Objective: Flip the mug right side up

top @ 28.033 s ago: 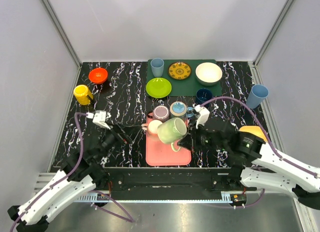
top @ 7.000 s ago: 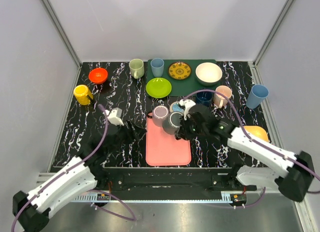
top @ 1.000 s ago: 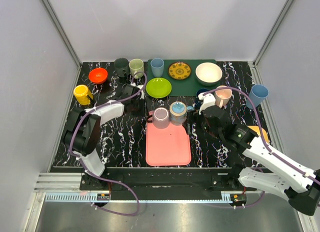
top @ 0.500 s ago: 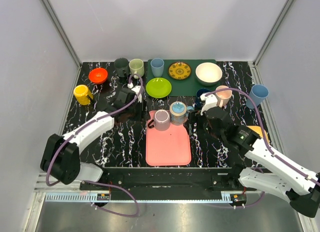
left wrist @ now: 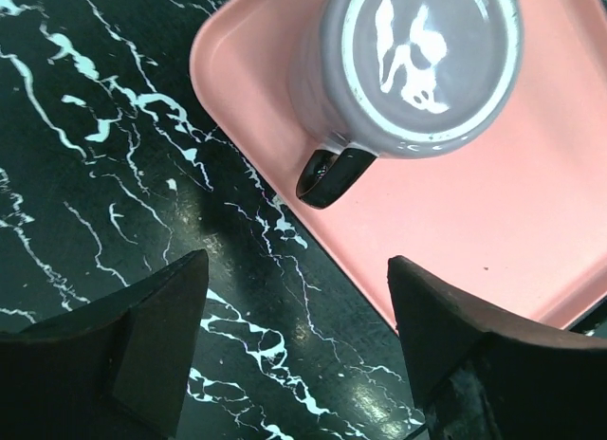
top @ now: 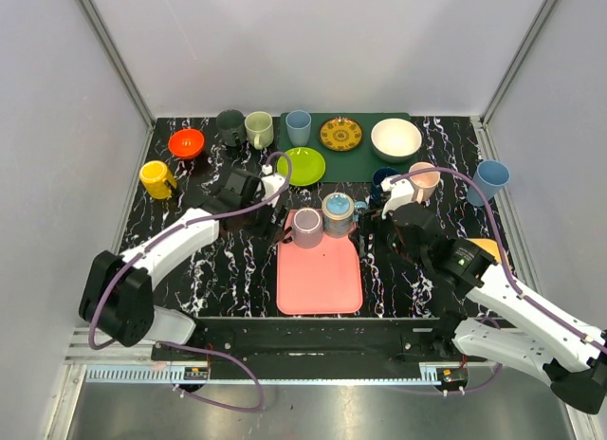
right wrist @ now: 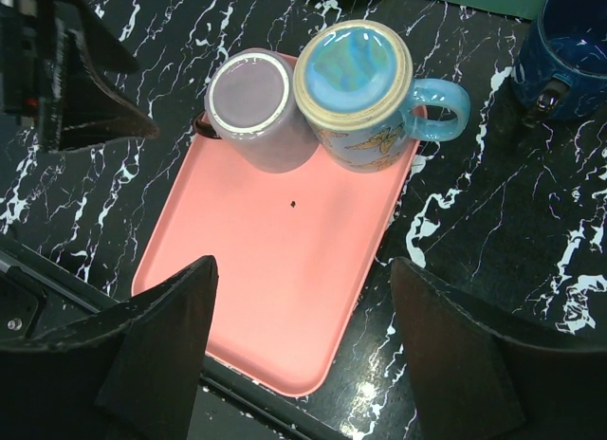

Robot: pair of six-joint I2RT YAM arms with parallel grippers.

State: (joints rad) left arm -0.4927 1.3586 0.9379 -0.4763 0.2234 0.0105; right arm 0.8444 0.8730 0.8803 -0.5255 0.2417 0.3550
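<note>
Overhead, we see the lilac mug (top: 306,228) standing at the far left corner of the pink tray (top: 318,279). Its long axis is upright but it is inverted: flat base to the sky, mouth down on the tray. A blue flowered mug (top: 338,212), also base up, stands hard against its right side. The left gripper (top: 270,217) hangs just left of the lilac mug, apart from it. The right gripper (top: 373,239) hovers over the black marbled table (top: 228,269) beside the tray's right edge.

In the left wrist view, we look straight down on the lilac mug (left wrist: 417,70), its glossy base ringed in white. Its dark handle (left wrist: 330,174) points toward the tray's left edge and toward the gap in the left gripper (left wrist: 296,269). The fingers (left wrist: 142,345) are spread wide with only table and tray (left wrist: 493,231) between them.

In the right wrist view, we find the two inverted mugs side by side, lilac (right wrist: 248,103) left and blue (right wrist: 353,75) right, apparently touching. The blue one's handle sticks out past the tray's right edge. The right gripper (right wrist: 303,269) is splayed wide above the bare tray (right wrist: 275,345), holding nothing. A dark blue cup (right wrist: 574,51) sits on the table at the far right.
</note>
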